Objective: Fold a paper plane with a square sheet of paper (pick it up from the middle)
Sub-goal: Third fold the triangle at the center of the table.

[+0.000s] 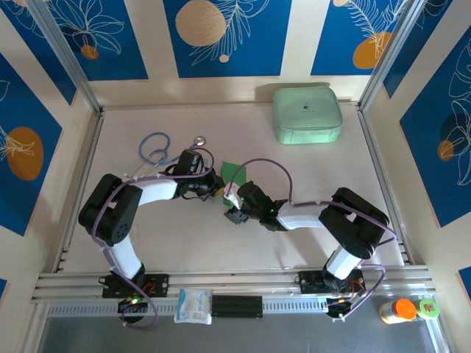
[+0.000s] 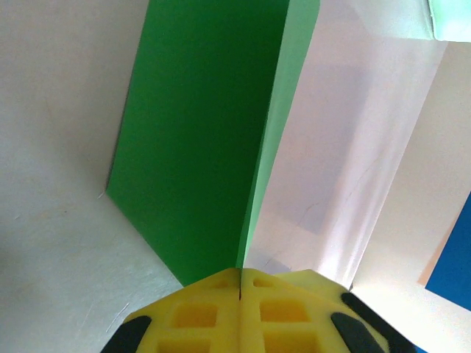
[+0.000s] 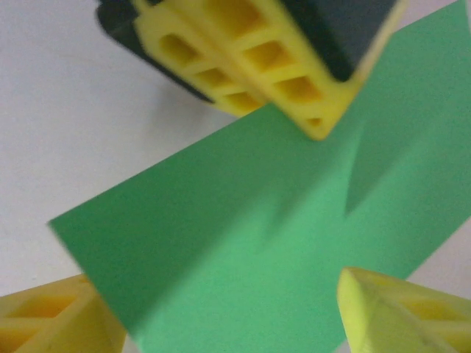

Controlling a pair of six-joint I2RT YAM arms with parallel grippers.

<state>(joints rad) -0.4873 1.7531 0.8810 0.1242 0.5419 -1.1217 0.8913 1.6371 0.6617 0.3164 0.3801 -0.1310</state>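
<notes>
Landmark: the mint case (image 1: 307,114), at the far side of the table (image 1: 221,246).
Sheet: the square sheet of paper (image 1: 235,173) (image 2: 199,132) (image 3: 243,243) is well apart from the case, nearer the arm bases and toward the left arm's side. It is bent into two panels along one line, and one corner seems to rest on the table.
Left gripper (image 1: 215,184) (image 2: 241,276): closed on the sheet, fingers pressed together with the bent paper between them.
Right gripper (image 1: 235,209) (image 3: 221,309): jaws apart, fingers near the sheet's free edge and nothing gripped. It is on the side of the sheet away from the case.
Step in hand: probably a second hold on the free edge, so the fold can be set.
Technique: bring the right fingers over the edge squarely, close only once paper lies between both pads, and hold the left pinch firm.
Caution: thin paper buckles easily – a skewed or hurried pinch would likely put the crease off line.
</notes>
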